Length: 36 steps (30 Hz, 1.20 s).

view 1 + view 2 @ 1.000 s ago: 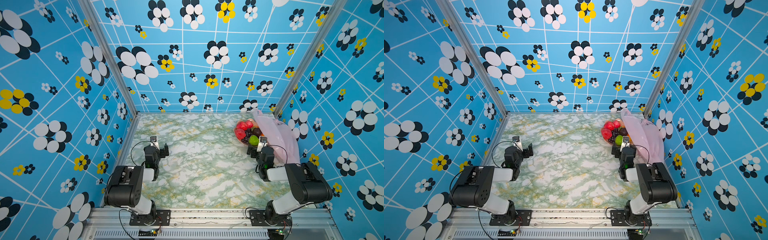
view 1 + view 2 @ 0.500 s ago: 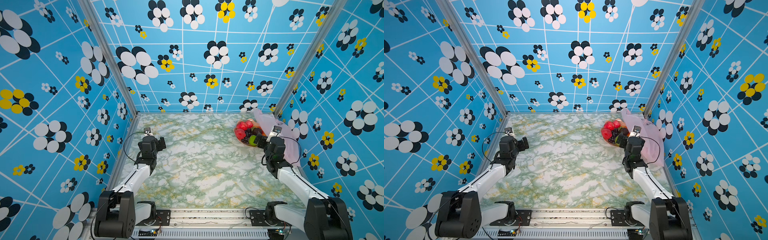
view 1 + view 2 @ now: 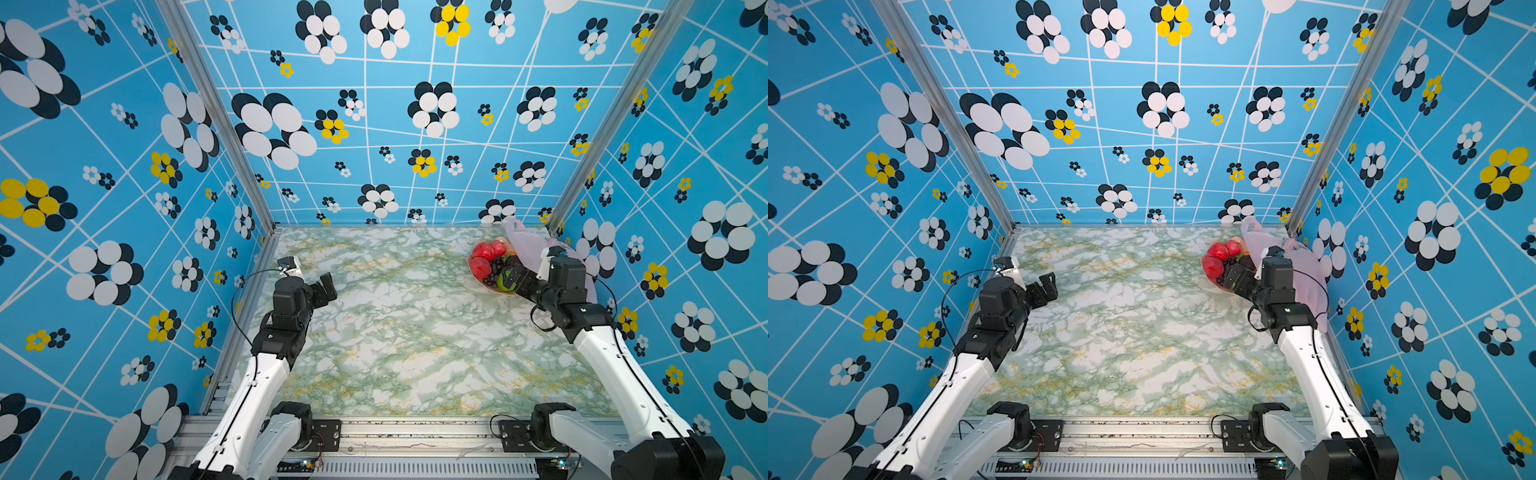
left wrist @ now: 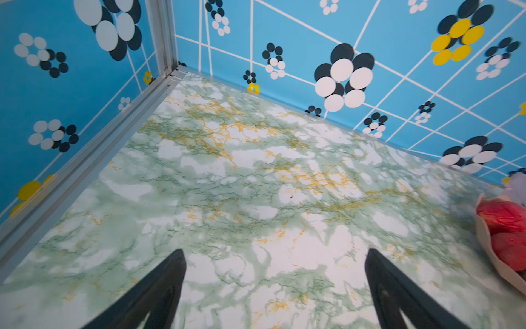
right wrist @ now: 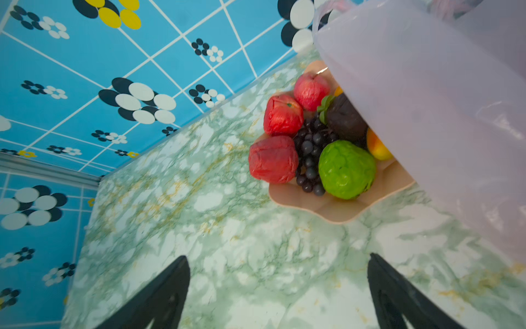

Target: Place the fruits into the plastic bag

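Bowl, peach, scalloped rim (image 3: 492, 290): set right of centre in both top views on green-veined marble-print tabletop (image 3: 395, 332).

Heaped within it:
- bumpy red fruits (image 5: 273, 159)
- knobbly green round fruit (image 5: 345, 172)
- beaded dark purple grape bunch (image 5: 310, 151)
- dark maroon fruit (image 5: 345, 119)
- smooth red-yellow mango (image 5: 377, 148)

Thin translucent pale-pink plastic bag (image 3: 528, 249): crumpled at the bowl's right, overlapping its edge.

Right gripper (image 5: 277, 257): jaws spread wide, nothing gripped, poised at the bowl.

Left gripper (image 4: 274, 253): spread wide, empty, left of centre.

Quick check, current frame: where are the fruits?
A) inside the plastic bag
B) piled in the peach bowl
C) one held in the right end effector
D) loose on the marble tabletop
B: the fruits that show sit piled in the peach bowl, beside the plastic bag. The right end effector is open with nothing between its fingers.
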Each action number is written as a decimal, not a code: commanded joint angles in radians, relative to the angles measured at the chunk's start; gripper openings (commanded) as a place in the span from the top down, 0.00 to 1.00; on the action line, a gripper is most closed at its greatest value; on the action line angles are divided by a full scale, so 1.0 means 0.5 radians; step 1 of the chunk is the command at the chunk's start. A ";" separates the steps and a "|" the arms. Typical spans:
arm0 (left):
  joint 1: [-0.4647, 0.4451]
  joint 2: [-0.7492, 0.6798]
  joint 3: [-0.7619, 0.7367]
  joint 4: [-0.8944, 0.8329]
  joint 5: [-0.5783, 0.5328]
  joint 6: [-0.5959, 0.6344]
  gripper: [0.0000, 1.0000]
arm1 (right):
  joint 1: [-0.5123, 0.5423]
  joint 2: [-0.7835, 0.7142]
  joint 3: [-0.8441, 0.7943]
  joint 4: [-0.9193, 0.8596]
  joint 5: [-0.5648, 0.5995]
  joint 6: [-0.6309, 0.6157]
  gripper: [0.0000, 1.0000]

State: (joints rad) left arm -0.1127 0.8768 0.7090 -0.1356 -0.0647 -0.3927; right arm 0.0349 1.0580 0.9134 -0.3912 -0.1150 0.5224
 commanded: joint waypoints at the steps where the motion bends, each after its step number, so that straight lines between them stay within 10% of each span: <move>1: -0.015 -0.028 0.156 -0.266 0.363 0.009 0.01 | -0.147 -0.033 0.084 -0.277 -0.411 0.197 0.03; 13: -0.010 -0.035 0.091 -0.309 0.529 0.104 0.01 | -0.633 -0.086 -0.309 0.023 -0.740 0.841 0.18; 36: -0.010 -0.076 0.058 -0.342 0.415 0.173 0.01 | -0.637 0.633 -0.463 0.651 -0.408 0.856 0.50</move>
State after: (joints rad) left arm -0.1131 0.8448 0.7532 -0.2928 0.1635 -0.3279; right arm -0.2783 1.3315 0.6399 -0.1139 -0.3489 0.9764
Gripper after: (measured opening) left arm 0.990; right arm 0.510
